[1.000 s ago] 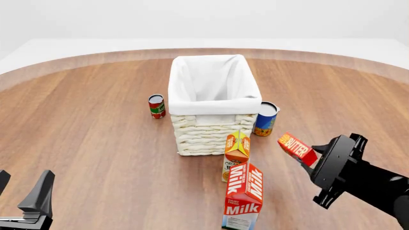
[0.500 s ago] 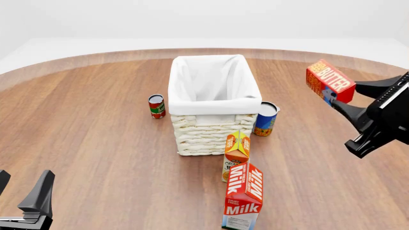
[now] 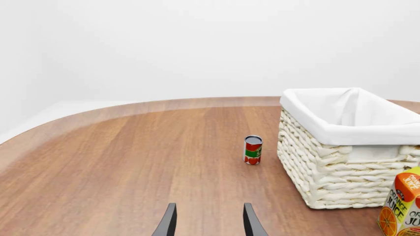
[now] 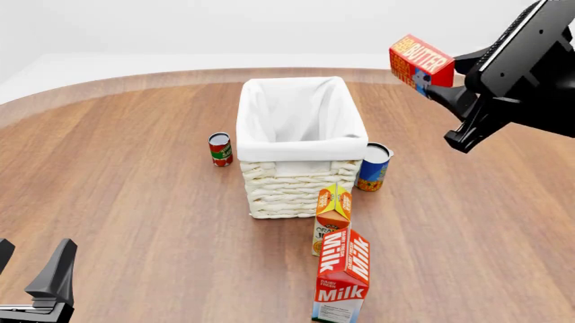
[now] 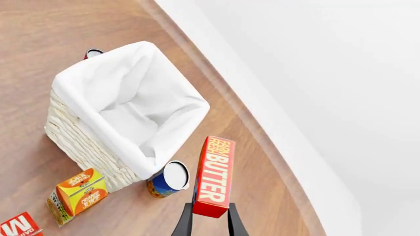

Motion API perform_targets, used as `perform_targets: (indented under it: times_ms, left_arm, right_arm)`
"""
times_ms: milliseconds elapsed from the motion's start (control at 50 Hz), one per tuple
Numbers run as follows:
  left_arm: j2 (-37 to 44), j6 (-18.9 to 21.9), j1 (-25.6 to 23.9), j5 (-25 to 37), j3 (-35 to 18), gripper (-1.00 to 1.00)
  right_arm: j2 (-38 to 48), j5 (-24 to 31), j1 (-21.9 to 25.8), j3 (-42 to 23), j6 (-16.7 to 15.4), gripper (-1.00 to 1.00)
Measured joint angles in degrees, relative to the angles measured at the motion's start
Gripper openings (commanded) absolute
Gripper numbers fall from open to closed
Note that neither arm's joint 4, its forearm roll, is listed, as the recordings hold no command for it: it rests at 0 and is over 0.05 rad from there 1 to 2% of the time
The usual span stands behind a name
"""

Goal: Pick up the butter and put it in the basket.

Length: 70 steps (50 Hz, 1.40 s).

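1. Holding the butter (image 4: 421, 61) aloft, the right gripper (image 4: 446, 80) has its fingers pinched on the box's lower end; the right wrist view shows the fingers (image 5: 187, 222) clamped on the red base of the butter (image 5: 215, 175).
2. Butter position: in the air, well clear of the table (image 4: 134, 188), not yet over the basket (image 4: 297, 138). In the front view the basket opening lies at about 8 o'clock from the box.
3. Key relation: the box sits beside and above the basket's right rim, off to the far-right. In the right wrist view the white lining (image 5: 131, 105) is apart from the box, with a blue can (image 5: 168, 179) between them.
4. Long axis: it runs out along the gripper fingers, away from the palm, tilted in the front view with the free end toward 10 o'clock.
5. Right arm pose: raised high, entering from 3 o'clock, wrist angled down toward the table.
6. Left gripper (image 3: 208, 223): fingers spread, nothing between them, low at the near-left edge, well apart from the basket (image 3: 341, 147). Right arm is plainly the nearer one.
7. Judgement: carry phase, roughly mid-task; next move needs travel toward 8 o'clock to centre over the opening before release.
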Motion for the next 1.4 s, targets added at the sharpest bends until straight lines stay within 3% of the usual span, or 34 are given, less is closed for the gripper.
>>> perform_targets:
  times_ms: [300, 800, 1400]
  left_arm:
    - [0.0, 0.0, 0.0, 0.0, 0.0, 1.0]
    - [0.0, 0.0, 0.0, 0.0, 0.0, 1.0]
    - [0.0, 0.0, 0.0, 0.0, 0.0, 1.0]
  right_arm:
    - [6.0, 0.9, 3.6, -5.7, -0.7, -1.0]
    - [8.8, 1.5, 11.5, -8.0, -2.0, -1.0]
    - [19.4, -2.6, 13.4, -12.2, -1.3, -1.0]
